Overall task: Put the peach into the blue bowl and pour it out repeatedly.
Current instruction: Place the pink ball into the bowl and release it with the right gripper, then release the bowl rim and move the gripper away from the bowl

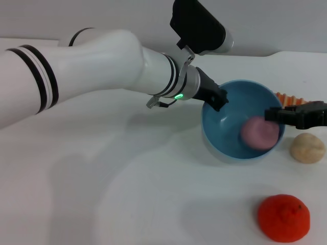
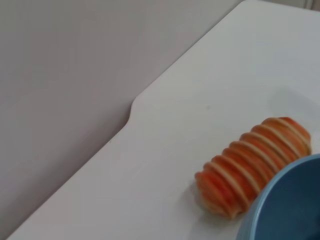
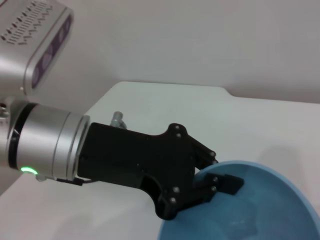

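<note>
While the left gripper (image 1: 218, 98) pinches the far-left rim of the blue bowl (image 1: 232, 104), one finger inside the wall and one outside, the bowl sits tipped toward the camera. Inside it, the peach (image 1: 259, 133) hangs from the right gripper over the lower right wall. Reaching to the bowl's right rim is the right gripper (image 1: 278, 115); whether its fingers are parted cannot be told. Beyond the bowl lies a ridged orange toy (image 2: 252, 165); a beige lump (image 1: 307, 148) and a bumpy orange fruit (image 1: 283, 218) sit nearby.
</note>
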You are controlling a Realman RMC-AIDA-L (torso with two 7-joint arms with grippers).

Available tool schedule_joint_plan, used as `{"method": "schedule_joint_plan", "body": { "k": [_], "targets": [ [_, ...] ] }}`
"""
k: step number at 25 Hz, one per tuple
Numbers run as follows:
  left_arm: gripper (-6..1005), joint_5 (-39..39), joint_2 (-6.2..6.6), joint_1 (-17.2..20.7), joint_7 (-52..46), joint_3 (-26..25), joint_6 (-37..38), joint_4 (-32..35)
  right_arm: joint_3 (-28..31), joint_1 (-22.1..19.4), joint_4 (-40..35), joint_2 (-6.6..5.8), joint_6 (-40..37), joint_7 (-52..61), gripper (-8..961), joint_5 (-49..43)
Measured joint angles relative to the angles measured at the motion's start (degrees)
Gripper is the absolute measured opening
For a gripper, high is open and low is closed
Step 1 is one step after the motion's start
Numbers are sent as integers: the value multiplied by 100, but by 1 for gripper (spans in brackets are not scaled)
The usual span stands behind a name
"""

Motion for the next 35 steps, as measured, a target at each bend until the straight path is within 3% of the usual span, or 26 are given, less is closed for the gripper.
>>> {"method": "schedule_joint_plan", "body": {
  "k": [7, 12, 22, 33, 35],
  "targets": [
    [-1, 179, -2, -6, -140, -73, 27, -5, 26, -6, 5, 1, 194, -113, 164, 12],
    [-2, 151, -2, 57, -258, -53, 247, -12, 141, -143, 0, 7, 363, -122, 341, 395],
    [-2, 129, -3, 151, -542, 267, 456, 36, 160, -372, -11, 1, 391, -346, 339, 893],
    [-2, 129, 11, 278, -557, 246, 554, 102, 158, -454, 60, 8, 407, -421, 340, 1028],
    [46, 128, 24, 322, -606, 231, 608, 197, 158, -458, 120, 8, 432, -431, 340, 1029]
  ]
}}
